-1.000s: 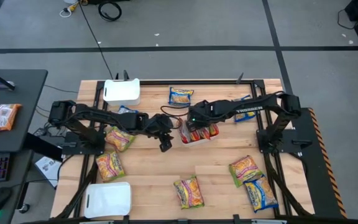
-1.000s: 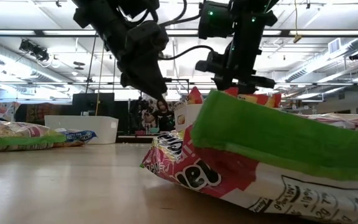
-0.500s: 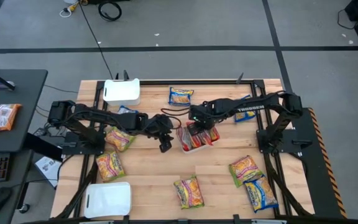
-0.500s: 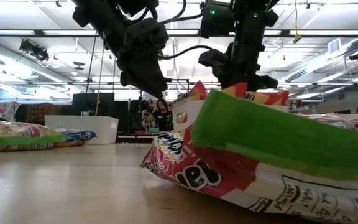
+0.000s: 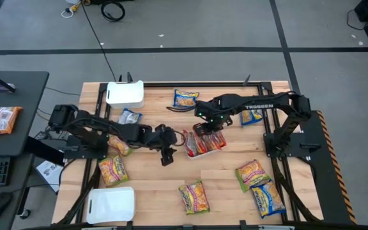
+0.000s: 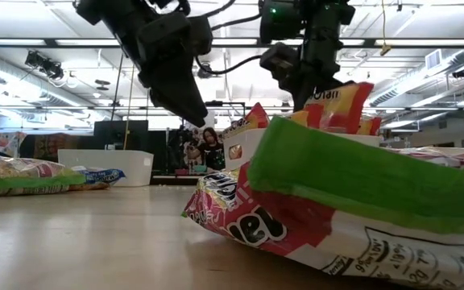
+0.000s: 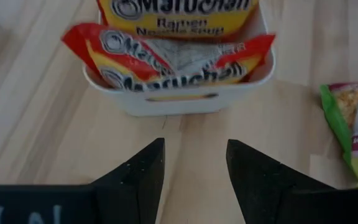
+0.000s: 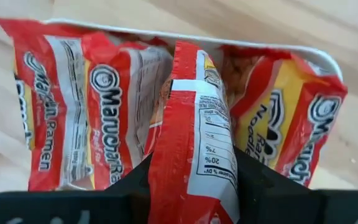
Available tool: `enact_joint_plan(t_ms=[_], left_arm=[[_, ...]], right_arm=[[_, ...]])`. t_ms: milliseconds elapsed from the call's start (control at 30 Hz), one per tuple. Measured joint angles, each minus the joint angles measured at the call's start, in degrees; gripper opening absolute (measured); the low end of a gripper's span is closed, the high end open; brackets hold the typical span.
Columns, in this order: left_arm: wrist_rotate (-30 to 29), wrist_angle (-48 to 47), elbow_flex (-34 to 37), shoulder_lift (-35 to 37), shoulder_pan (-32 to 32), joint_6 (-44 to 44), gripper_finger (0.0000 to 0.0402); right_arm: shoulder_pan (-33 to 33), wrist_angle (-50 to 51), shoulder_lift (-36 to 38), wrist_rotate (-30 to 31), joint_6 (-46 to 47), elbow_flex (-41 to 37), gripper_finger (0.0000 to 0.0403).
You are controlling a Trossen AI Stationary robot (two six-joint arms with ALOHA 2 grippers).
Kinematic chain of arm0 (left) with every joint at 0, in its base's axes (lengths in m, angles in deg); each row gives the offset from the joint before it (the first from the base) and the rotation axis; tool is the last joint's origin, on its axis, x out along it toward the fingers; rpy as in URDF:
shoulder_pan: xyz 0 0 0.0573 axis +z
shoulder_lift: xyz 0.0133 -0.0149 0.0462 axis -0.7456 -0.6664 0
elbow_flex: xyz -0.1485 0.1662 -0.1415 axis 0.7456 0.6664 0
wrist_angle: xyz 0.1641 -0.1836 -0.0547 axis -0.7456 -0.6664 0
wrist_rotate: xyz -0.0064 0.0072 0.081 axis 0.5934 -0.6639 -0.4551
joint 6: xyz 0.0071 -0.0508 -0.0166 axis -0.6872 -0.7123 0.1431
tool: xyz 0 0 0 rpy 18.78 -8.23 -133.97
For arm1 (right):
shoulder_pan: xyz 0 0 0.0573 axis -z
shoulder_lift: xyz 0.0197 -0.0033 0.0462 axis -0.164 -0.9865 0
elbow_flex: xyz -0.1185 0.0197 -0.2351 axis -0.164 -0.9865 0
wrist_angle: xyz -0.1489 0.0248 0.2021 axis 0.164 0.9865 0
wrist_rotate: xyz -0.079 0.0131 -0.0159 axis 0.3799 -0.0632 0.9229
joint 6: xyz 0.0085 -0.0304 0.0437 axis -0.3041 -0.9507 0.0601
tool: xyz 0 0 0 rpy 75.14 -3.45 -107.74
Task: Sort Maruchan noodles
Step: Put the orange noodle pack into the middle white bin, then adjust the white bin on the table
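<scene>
A white tray [image 5: 190, 152] at the table's middle holds several red-orange Maruchan noodle packets [image 8: 79, 112]. My right gripper [image 8: 194, 177] hangs over it, shut on one red-orange packet [image 8: 194, 118] that stands between the others. My left gripper [image 7: 194, 162] is open just left of the tray [image 7: 173, 102], above bare wood, with nothing between its fingers. Loose packets lie flat around them: a yellow-orange one [image 5: 186, 98], blue ones [image 5: 130, 117] [image 5: 251, 116], and green-edged ones [image 5: 112, 169] [image 5: 193, 197]. My right gripper pinches the red-orange packet's upper end [image 8: 194, 165] between its two fingers, one on each side. The fingers come from above, pointing steeply down. The packet stands upright on its edge, its lower part inside the tray between the other packets [image 8: 284, 124].
Two more white trays sit at the far left [image 5: 125, 94] and the near left [image 5: 112, 204]. More packets lie at the near right [image 5: 251, 172] [image 5: 268, 197], one right before the low camera [image 6: 337, 201]. Bare wood lies near the tray's front.
My right gripper has risen over the tray and tipped to point more steeply down. The red-orange packet has come up with it and now stands upright above the others. My left gripper has shifted a little toward the table's near edge, still open.
</scene>
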Motion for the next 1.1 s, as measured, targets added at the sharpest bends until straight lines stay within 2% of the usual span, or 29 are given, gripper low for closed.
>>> enact_joint_plan(t_ms=[100,233,367,500,633,767,900,1100], left_arm=[[-2.2,0.9,0.6,-0.3,-1.1,-0.5,0.0176],[-2.4,2.1,0.9,-0.9,-1.5,-2.1,0.0176],[-2.3,1.7,0.9,-1.1,-1.5,-2.9,0.0176],[-1.7,-0.3,0.9,-0.7,-1.7,-3.0,0.0176],[-2.7,-5.0,0.9,-0.3,-2.5,-3.3,0.0176],[-8.0,-11.9,0.9,0.1,-4.3,-5.7,0.0176],[-11.8,-16.9,0.9,1.0,-6.9,-7.9,0.0176],[-13.7,-19.7,0.9,1.4,-11.5,-11.5,0.0176]], right_arm=[[0.0,0.9,-0.4,-1.1,0.5,-0.3,0.0115],[0.2,-0.4,-2.6,-2.8,1.2,-1.5,0.0115],[0.2,-1.4,-6.0,0.1,2.5,-1.9,0.0116],[0.0,-3.2,-8.6,5.0,4.8,-1.8,0.0164],[-0.1,-6.9,-8.8,5.9,6.3,-1.9,0.0228],[-0.1,-8.4,-6.1,5.9,6.2,-1.7,0.0279],[-0.8,-6.8,-0.3,7.9,4.4,-1.6,0.0305],[-2.3,9.0,8.5,15.2,-0.6,-1.5,0.0304]])
